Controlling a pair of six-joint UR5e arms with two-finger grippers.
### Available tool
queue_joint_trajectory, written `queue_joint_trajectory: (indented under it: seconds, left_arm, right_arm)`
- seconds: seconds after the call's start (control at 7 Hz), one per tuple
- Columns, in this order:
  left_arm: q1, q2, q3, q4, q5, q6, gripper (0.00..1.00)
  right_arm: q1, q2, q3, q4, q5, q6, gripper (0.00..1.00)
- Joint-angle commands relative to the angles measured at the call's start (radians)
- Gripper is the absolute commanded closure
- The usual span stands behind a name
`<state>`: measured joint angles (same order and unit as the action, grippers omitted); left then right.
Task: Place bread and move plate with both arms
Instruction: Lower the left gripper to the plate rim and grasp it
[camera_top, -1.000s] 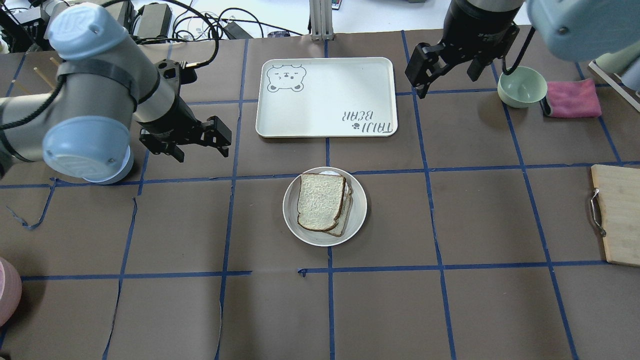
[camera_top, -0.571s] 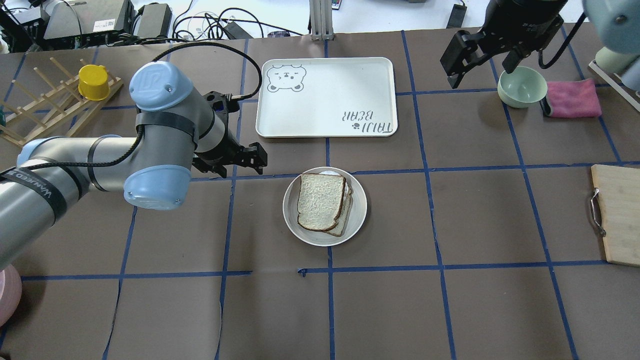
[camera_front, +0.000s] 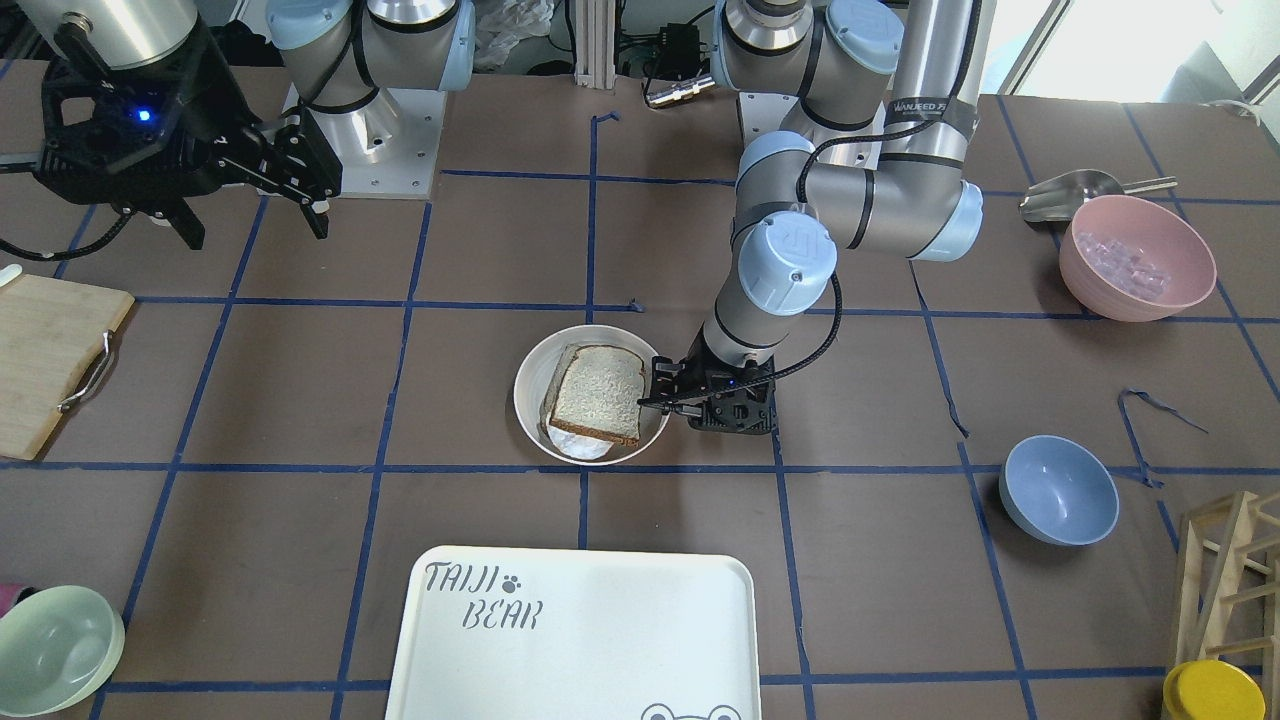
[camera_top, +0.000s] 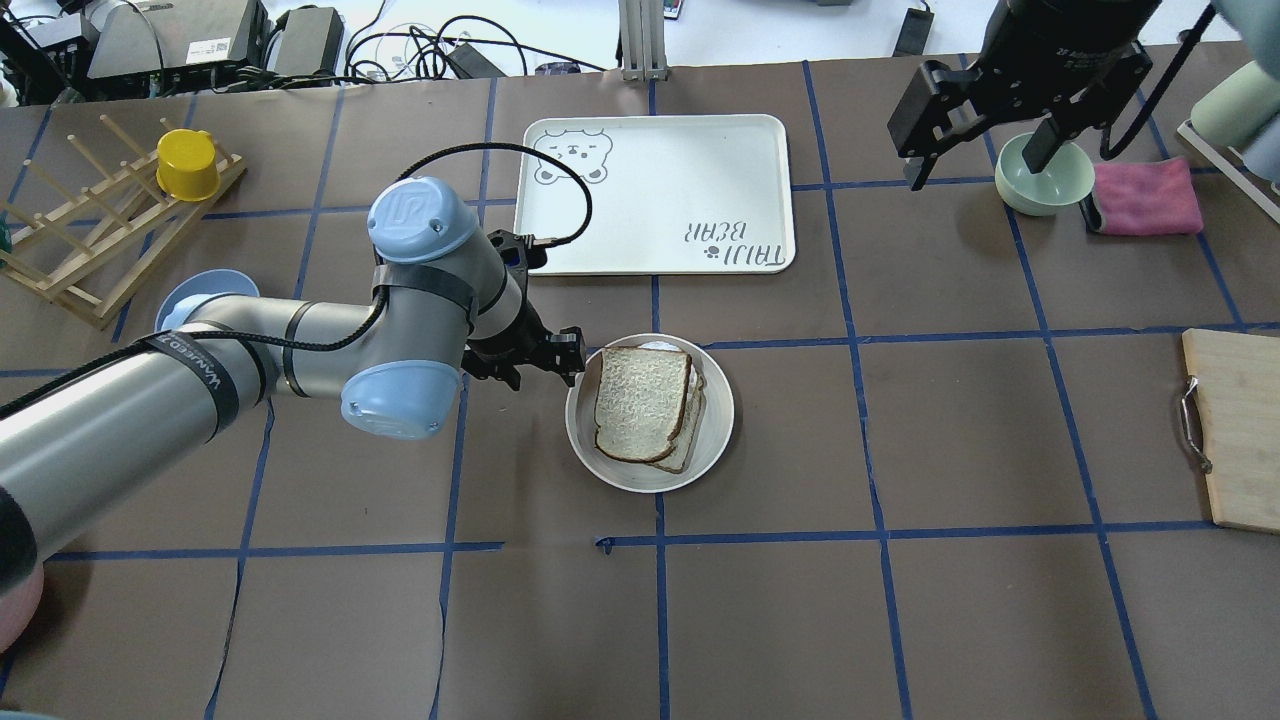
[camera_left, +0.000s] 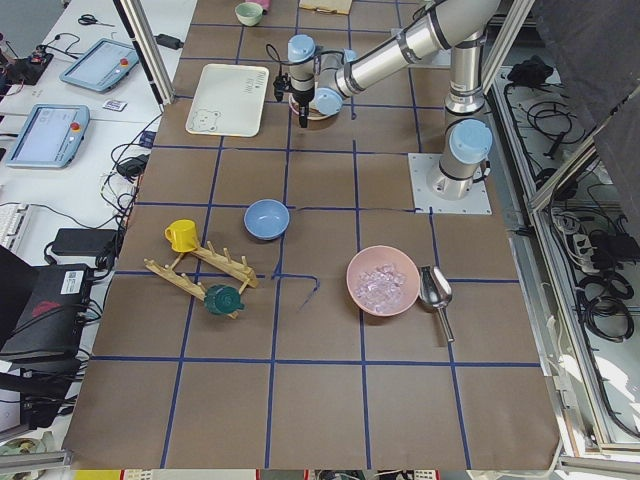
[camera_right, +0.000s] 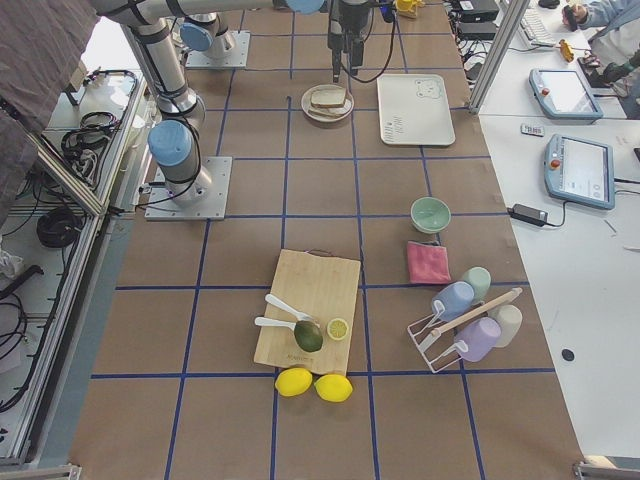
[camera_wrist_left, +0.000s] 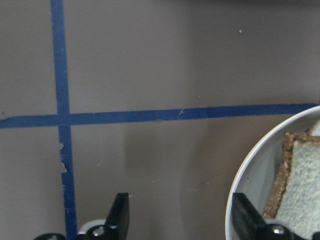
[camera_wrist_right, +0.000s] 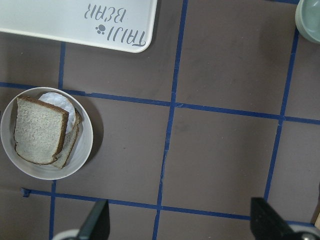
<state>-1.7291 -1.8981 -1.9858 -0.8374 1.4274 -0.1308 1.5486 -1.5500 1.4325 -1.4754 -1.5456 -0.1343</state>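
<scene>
The bread (camera_top: 640, 403), a pale slice with a dark brown crust, lies on top of a smaller tan slice on the round cream plate (camera_top: 718, 420) at the table's middle. My left gripper (camera_top: 545, 368) is open and low at the plate's left rim. In the left wrist view the left gripper (camera_wrist_left: 182, 220) has one fingertip (camera_wrist_left: 245, 217) over the plate's rim (camera_wrist_left: 245, 175) and the other outside it, with the bread (camera_wrist_left: 300, 190) just beyond. My right gripper (camera_top: 975, 155) is open and empty, high at the far right. Its wrist view shows the plate (camera_wrist_right: 85, 150) far below.
The white "TAIJI BEAR" tray (camera_top: 655, 190) lies behind the plate. A pale green bowl (camera_top: 1045, 175) and a pink cloth (camera_top: 1145, 195) sit under the right arm. A wooden board (camera_top: 1240, 430) is at the right edge. A blue bowl (camera_front: 1060, 490) and a wooden rack (camera_top: 100, 230) are on the left.
My left arm has swung right and down until its open gripper reached the plate's left rim. My right gripper has drawn back to the far right, above the green bowl. Plate and bread have not moved.
</scene>
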Motion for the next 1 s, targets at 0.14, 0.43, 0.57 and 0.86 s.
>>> queue_joint_trajectory:
  seconds: [0.14, 0.43, 0.57, 0.86]
  left_arm:
    - [-0.033, -0.038, -0.007, 0.006, -0.008, -0.010, 0.38]
    - [-0.035, -0.041, -0.004, 0.009, -0.013, -0.007, 0.87]
    - [-0.035, -0.039, -0.001, 0.011, -0.015, -0.009, 1.00]
    - [-0.024, -0.024, 0.010, -0.005, -0.045, -0.019, 1.00]
  right_arm:
    - [0.046, 0.002, -0.003, 0.018, -0.008, 0.134, 0.00]
    - [0.054, 0.008, 0.008, 0.018, -0.013, 0.116, 0.00]
    - [0.054, 0.010, 0.009, 0.018, -0.027, 0.114, 0.00]
    - [0.053, 0.010, 0.009, 0.018, -0.045, 0.114, 0.00]
